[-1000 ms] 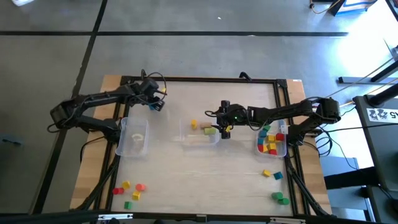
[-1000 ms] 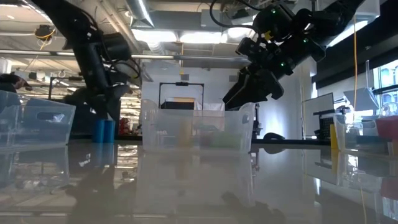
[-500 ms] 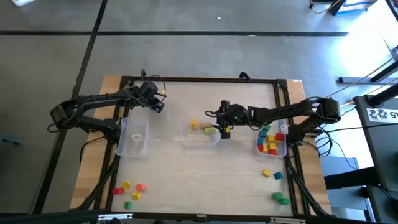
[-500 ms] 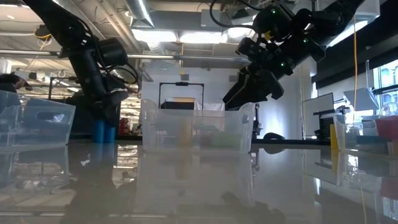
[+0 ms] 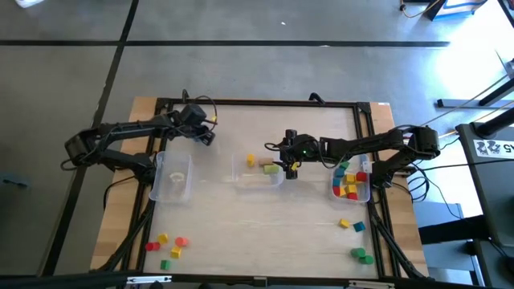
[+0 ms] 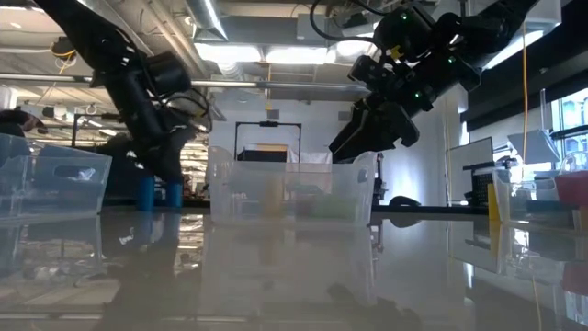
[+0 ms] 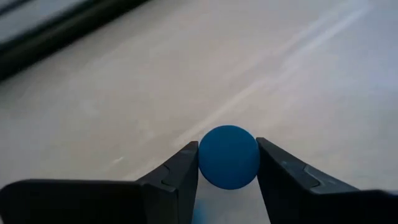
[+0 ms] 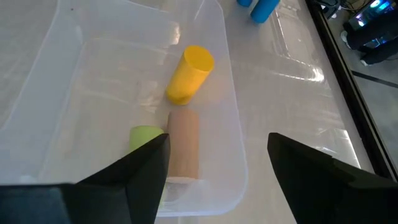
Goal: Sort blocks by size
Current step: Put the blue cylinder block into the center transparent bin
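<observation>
Fingers of the left gripper [image 7: 227,168] flank a blue cylinder [image 7: 228,156] standing on the table [image 5: 265,233] near its far left part — both seem to touch it, though contact is hard to confirm. The right gripper [image 8: 214,174] hangs with fingers wide apart over the middle bin [image 8: 230,155], which holds yellow [image 8: 189,73], tan [image 8: 183,146] and green [image 8: 145,138] cylinders.

A matt blue cylinder [image 7: 228,157] sits on the pale table [image 7: 124,112]; the middle bin [image 8: 227,124] is clear, glossy plastic.
</observation>
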`<action>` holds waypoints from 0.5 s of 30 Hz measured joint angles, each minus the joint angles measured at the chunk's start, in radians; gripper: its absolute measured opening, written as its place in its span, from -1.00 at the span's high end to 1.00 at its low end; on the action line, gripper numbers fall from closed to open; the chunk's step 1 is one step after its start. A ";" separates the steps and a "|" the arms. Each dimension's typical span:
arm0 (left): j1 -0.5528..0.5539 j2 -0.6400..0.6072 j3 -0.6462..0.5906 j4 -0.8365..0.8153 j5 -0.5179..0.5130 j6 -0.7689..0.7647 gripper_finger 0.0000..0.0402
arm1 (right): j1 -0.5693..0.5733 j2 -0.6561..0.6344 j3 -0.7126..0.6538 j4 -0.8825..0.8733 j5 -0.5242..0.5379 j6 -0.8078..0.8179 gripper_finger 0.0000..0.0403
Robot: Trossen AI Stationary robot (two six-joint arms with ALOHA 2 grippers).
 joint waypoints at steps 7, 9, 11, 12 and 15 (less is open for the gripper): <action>-0.073 -0.009 0.051 0.059 0.154 -0.024 0.32 | 0.000 0.000 0.000 0.000 0.000 0.000 -0.37; -0.104 -0.012 0.064 0.092 0.208 -0.031 0.32 | 0.000 0.000 0.000 0.000 0.000 0.000 -0.37; -0.138 -0.013 0.073 0.136 0.263 -0.044 0.32 | 0.000 0.000 0.000 0.000 0.000 0.000 -0.37; -0.156 -0.013 0.073 0.166 0.287 -0.052 0.32 | 0.000 0.000 0.000 0.000 0.000 0.000 -0.37; -0.218 -0.013 0.073 0.252 0.329 -0.065 0.31 | 0.000 0.000 0.000 0.005 0.000 -0.001 -0.37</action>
